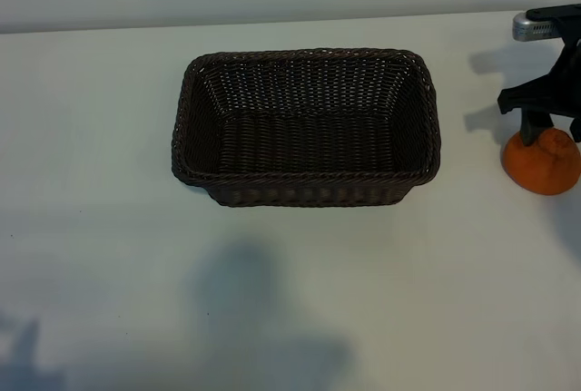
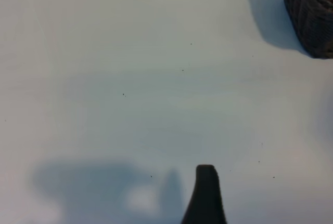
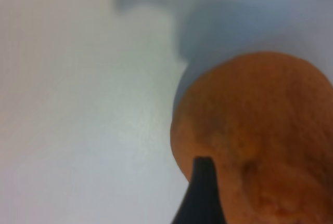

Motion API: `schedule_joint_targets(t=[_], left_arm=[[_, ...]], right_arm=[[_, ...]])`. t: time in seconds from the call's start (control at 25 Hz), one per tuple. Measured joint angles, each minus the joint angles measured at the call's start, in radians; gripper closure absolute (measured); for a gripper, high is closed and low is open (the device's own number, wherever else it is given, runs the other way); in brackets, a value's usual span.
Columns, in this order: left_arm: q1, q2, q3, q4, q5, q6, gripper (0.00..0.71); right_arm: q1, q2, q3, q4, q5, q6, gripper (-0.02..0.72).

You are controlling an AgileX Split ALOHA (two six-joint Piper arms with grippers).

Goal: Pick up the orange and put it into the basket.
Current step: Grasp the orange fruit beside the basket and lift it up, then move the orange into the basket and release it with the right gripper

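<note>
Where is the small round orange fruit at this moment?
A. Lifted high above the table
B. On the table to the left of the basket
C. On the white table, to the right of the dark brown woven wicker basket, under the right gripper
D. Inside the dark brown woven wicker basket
C: the small round orange fruit sits on the white table, apart from the dark brown woven wicker basket, with the right gripper directly over it, jaws open.

No readable text, label or number anywhere.
</note>
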Motion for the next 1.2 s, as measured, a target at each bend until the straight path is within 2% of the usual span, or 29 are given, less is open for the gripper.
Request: schedule_joint_targets(t=[0.24, 0.32, 0.4, 0.56, 0.6, 0.92, 1.2], left_arm=[[0.0, 0.0, 0.0, 0.0, 0.0, -0.001, 0.116], [0.0, 0.0, 0.0, 0.0, 0.0, -0.001, 0.116], [0.0, 0.0, 0.0, 0.0, 0.0, -0.001, 0.117], [0.0, 0.0, 0.0, 0.0, 0.0, -0.001, 0.117], [0.0, 0.0, 0.0, 0.0, 0.0, -0.001, 0.117], [0.0, 0.0, 0.0, 0.0, 0.0, -0.001, 0.117], [0.0, 0.0, 0.0, 0.0, 0.0, -0.001, 0.117]], right_arm=[[0.0, 0.049, 0.0, -0.003, -0.01, 0.0, 0.124], [0.0, 0.053, 0.0, -0.003, -0.01, 0.0, 0.149], [0.0, 0.053, 0.0, -0.003, -0.008, 0.009, 0.245], [0.0, 0.053, 0.0, -0.009, 0.004, 0.009, 0.568], [0.0, 0.052, 0.0, -0.01, 0.007, 0.009, 0.599], [0.0, -0.011, 0.0, -0.022, 0.051, 0.004, 0.616], [0.0, -0.188, -0.061, -0.022, 0.181, 0.0, 0.62]])
